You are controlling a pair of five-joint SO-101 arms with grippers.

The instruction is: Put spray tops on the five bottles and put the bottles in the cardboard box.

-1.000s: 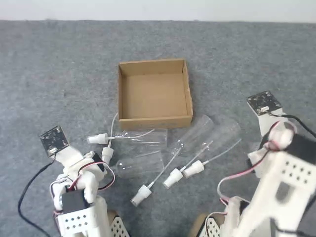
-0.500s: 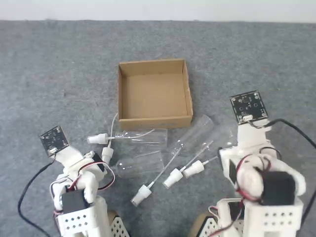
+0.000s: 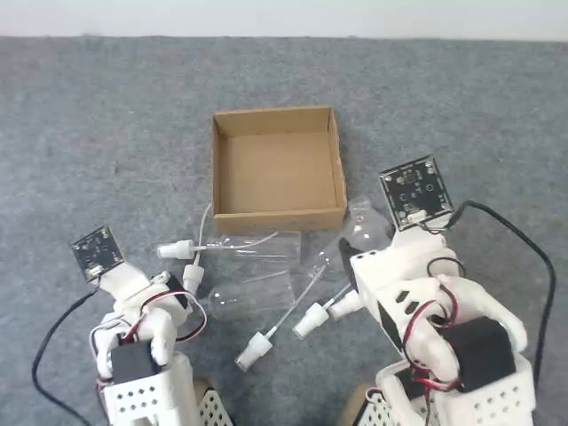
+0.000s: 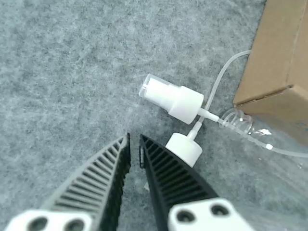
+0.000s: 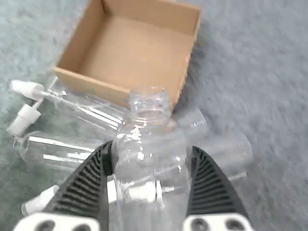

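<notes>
Well, the right fingers (image 5: 84, 185) grip a clear open-necked bottle (image 5: 150, 144) near the box's (image 3: 278, 216) front corner; the left fingers (image 4: 103, 175) hang all but closed beside two spray tops (image 4: 179, 102) on the table (image 3: 106, 115); more bottles (image 3: 253, 244) lie nearby.

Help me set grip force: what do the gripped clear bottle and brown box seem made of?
Clear cylindrical bottle: glossy transparent plastic, possibly glass; surroundings show through, bright glints.
Brown square box: matte cardboard; raw cut edges, folded corners.

Right claw (image 5: 151, 150), earlier off to the side, now around a clear bottle (image 5: 149, 118).
</notes>
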